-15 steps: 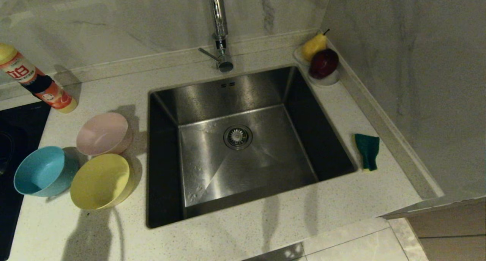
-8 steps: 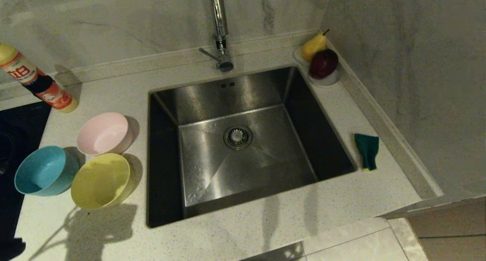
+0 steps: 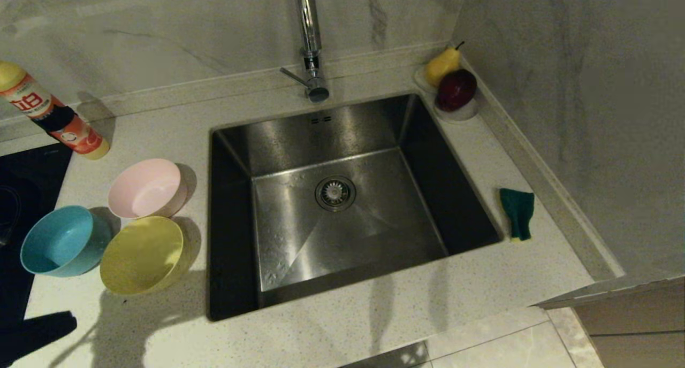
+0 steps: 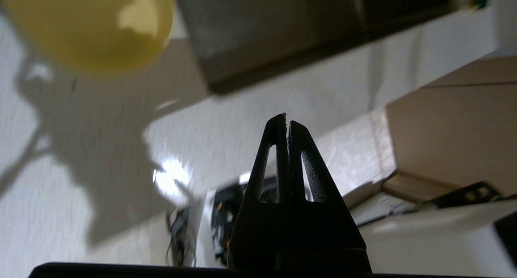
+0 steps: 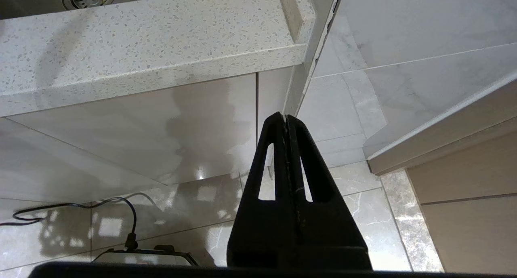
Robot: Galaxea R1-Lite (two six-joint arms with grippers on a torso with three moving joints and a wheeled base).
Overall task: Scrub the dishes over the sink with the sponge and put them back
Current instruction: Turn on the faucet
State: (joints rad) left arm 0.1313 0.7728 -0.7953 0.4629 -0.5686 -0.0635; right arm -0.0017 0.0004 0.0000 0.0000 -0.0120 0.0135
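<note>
Flanking one sink (image 3: 342,143): three bowls (image 3: 143,254), one sponge (image 3: 518,213); left hand (image 4: 286,122) closed, empty.

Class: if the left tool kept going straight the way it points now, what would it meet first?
Probably the bare counter in front of the sink. The shut left tool points at that strip, with the yellow bowl off to one side; depth is hard to judge.

You are looking at a home kitchen. A square brushed stainless steel sink (image 3: 342,207) is set into a pale speckled stone countertop (image 3: 374,320), with a chrome tap (image 3: 309,41) at its far edge and marble-veined wall panels (image 3: 160,31) behind. At the far left you see a black glass hob (image 3: 21,175). Below the counter are pale cabinet fronts (image 5: 161,120) and glossy floor tiles (image 5: 355,213).
</note>
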